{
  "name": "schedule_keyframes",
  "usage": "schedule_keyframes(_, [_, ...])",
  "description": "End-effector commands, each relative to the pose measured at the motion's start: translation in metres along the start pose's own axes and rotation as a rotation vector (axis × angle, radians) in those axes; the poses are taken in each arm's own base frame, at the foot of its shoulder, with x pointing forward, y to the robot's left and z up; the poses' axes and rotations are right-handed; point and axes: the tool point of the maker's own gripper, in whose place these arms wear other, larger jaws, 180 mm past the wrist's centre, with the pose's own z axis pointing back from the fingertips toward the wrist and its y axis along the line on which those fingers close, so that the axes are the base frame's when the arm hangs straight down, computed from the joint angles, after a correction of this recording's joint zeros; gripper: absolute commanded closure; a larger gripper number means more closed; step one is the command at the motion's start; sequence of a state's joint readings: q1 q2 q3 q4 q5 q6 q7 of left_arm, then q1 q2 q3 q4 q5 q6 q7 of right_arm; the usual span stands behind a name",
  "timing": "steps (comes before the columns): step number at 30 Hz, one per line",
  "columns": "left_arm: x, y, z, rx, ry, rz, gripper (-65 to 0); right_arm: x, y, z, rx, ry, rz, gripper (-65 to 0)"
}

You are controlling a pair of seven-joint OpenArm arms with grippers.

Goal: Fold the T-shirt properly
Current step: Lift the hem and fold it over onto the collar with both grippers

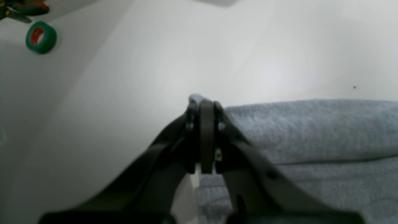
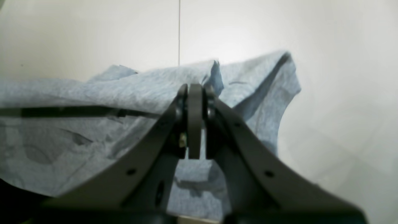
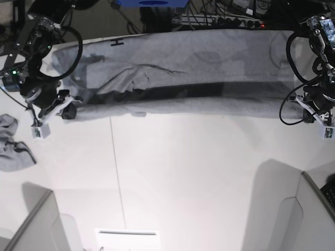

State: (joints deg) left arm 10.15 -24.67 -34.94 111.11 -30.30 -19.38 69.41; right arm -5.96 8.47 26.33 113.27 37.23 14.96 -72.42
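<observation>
White and glossy, the bench (image 3: 183, 172) fills most of the base view, with a thin seam running down its left half. Across its far edge the T-shirt (image 3: 188, 73) is stretched in a long heather-grey band, a dark fold shadow running along its length and creases near the left end. The right gripper (image 3: 67, 112) pinches one end of that band and the left gripper (image 3: 305, 114) the other. A small grey cloth (image 3: 10, 144) lies crumpled at the bench's left edge; only the base view shows it.

From the left wrist camera, the left gripper (image 1: 206, 104) has its jaws clamped together on a corner of the T-shirt (image 1: 311, 130), smooth and flat there. A roll of green tape (image 1: 41, 36) sits near the far corner, seen only here.

From the right wrist camera, the right gripper (image 2: 195, 88) is likewise clamped on the T-shirt (image 2: 77, 124), which looks bluish and wrinkled.
</observation>
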Motion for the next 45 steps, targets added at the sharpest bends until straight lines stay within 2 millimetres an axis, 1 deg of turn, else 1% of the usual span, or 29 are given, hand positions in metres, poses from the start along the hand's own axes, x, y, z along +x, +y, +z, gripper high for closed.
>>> schedule_keyframes(1, [0.012, 0.005, 0.006, 0.018, -0.039, -0.019, 0.0, 0.009, -0.001, 0.006, -0.001, -0.048, -0.01, 0.0])
schedule_keyframes(5, [0.011, 0.005, 0.006, 0.017, -0.036, -0.018, 0.0, 0.0, 0.0, 0.008, 0.007, -0.056, -0.063, 0.0])
schedule_keyframes(7, [0.011, 0.005, 0.006, 0.017, -0.036, -0.018, 0.0, 0.0, 0.009, 0.011, 0.073, -0.074, -0.089, 0.0])
schedule_keyframes(9, [0.011, 0.005, 0.006, 0.017, -0.036, -0.018, 0.0, 0.003, 0.015, 0.018, 0.142, -0.11, -0.131, 0.0])
schedule_keyframes(11, [0.007, 0.005, 0.006, 0.016, -0.026, -0.021, 0.0, 0.005, 0.013, 0.026, 0.179, -0.141, -0.184, 0.0])
schedule_keyframes(13, [0.001, 0.004, 0.006, 0.015, -0.012, -0.024, 0.0, 0.002, 0.009, 0.03, 0.181, -0.142, -0.228, 0.0])
schedule_keyframes(15, [0.0, 0.004, 0.006, 0.014, -0.009, -0.024, 0.0, -0.002, 0.006, 0.032, 0.179, -0.129, -0.229, 0.0])
schedule_keyframes(18, [-0.01, 0.005, 0.007, 0.016, 0.018, -0.035, 0.0, -0.008, 0.005, 0.035, 0.185, -0.121, -0.24, 0.0])
schedule_keyframes(21, [-0.011, 0.009, 0.008, 0.024, 0.028, -0.049, 0.0, -0.014, 0.003, 0.035, 0.18, -0.106, -0.246, 0.0])
schedule_keyframes(24, [-0.021, 0.008, 0.009, 0.023, 0.053, -0.057, 0.0, -0.024, 0.002, 0.036, 0.173, -0.083, -0.252, 0.0])
schedule_keyframes(26, [-0.021, 0.011, 0.01, 0.029, 0.06, -0.069, 0.0, -0.029, 0.001, 0.036, 0.168, -0.071, -0.257, 0.0])
schedule_keyframes(28, [-0.028, 0.013, 0.012, 0.032, 0.082, -0.081, 0.0, -0.032, 0.001, 0.036, 0.167, -0.065, -0.259, 0.0])
schedule_keyframes(32, [-0.031, 0.017, 0.014, 0.04, 0.097, -0.097, 0.0, -0.04, 0.0, 0.037, 0.161, -0.045, -0.267, 0.0])
schedule_keyframes(34, [-0.038, 0.025, 0.018, 0.06, 0.116, -0.099, 0.0, -0.047, -0.001, 0.037, 0.158, -0.029, -0.273, 0.0])
schedule_keyframes(37, [-0.044, 0.031, 0.023, 0.065, 0.128, -0.122, 0.0, -0.057, -0.001, 0.038, 0.15, -0.006, -0.285, 0.0])
schedule_keyframes(41, [-0.05, 0.042, 0.031, 0.084, 0.142, -0.143, 0.0, -0.063, -0.001, 0.039, 0.149, 0.008, -0.292, 0.0])
schedule_keyframes(45, [-0.058, 0.041, 0.033, 0.083, 0.162, -0.154, 0.0, -0.071, 0.002, 0.038, 0.155, 0.028, -0.297, 0.0])
